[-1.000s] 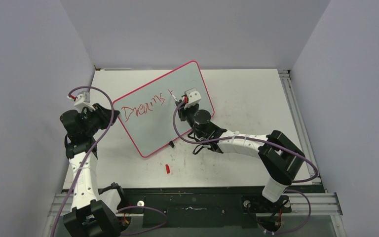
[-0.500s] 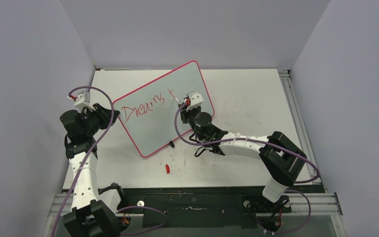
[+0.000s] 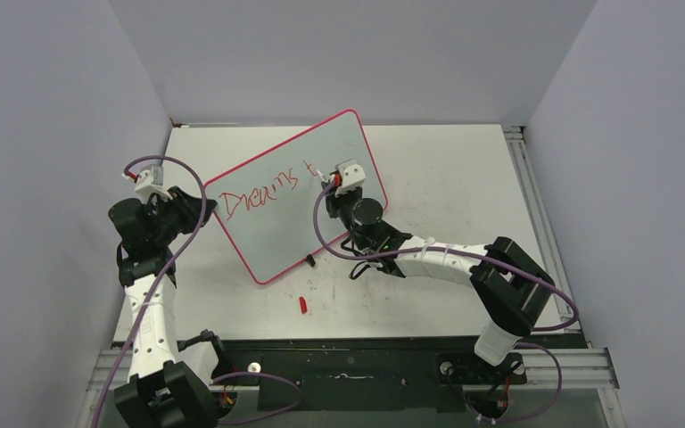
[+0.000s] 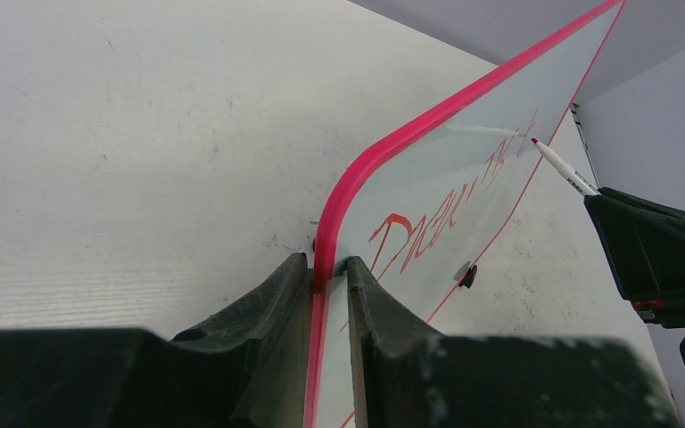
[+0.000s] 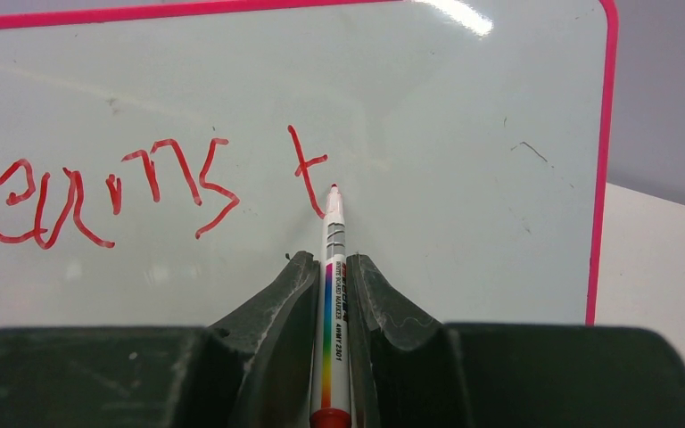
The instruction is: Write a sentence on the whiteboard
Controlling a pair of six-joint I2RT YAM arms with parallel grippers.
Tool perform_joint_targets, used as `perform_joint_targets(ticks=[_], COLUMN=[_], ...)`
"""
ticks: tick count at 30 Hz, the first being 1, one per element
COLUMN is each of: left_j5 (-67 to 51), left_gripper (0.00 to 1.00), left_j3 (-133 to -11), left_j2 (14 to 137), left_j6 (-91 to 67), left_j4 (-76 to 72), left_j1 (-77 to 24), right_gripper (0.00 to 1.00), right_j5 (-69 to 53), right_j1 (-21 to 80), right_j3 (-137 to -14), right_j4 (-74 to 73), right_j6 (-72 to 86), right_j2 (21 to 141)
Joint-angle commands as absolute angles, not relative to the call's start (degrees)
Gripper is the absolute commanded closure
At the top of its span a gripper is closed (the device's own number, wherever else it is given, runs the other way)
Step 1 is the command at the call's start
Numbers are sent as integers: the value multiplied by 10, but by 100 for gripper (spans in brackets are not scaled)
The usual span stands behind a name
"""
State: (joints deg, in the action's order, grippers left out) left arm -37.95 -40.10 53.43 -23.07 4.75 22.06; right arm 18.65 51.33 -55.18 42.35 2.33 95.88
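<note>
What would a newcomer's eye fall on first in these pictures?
The red handwriting, roughly "Dreams t", runs across the pink-rimmed whiteboard at the middle of the table. The right gripper pinches a marker, its tip beside the "t". The left gripper clamps the board's left corner.

One table (image 3: pixel 446 169) is carrying everything. One whiteboard (image 3: pixel 268 223) is sitting over its far-left part, one corner reaching toward the far edge. Two arms are working at it, the left arm (image 3: pixel 147 299) and the right arm (image 3: pixel 441 259), so two grippers are showing: the left gripper (image 4: pixel 328 276) is clamping the board's rim, and the right gripper (image 5: pixel 330 276) is pinching one marker (image 5: pixel 334 259). One small red cap (image 3: pixel 303 305) is lying alone toward the near edge. One black clip foot (image 3: pixel 309 260) is showing on the board's near long edge. One red word, "Dreams", is standing beside one further letter, "t". Two purple cables (image 3: pixel 314 225) are looping, one along each arm.
</note>
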Motion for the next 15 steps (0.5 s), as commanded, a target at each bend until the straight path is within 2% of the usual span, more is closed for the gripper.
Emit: perform_joint_targets(ticks=[1,15], left_j5=[-400,-398], left_gripper=[81,82], left_j3=[-410,-411], left_j2=[532,532], left_j6=[-224,-222], left_j4=[58,61], left_j1=[209,208], right_gripper=[95,95], right_j5=[191,185], right_j1=[507,497], right_j3=[-576,-592], right_j4=[444,445], right_j6=[14,11], right_j2=[931,948])
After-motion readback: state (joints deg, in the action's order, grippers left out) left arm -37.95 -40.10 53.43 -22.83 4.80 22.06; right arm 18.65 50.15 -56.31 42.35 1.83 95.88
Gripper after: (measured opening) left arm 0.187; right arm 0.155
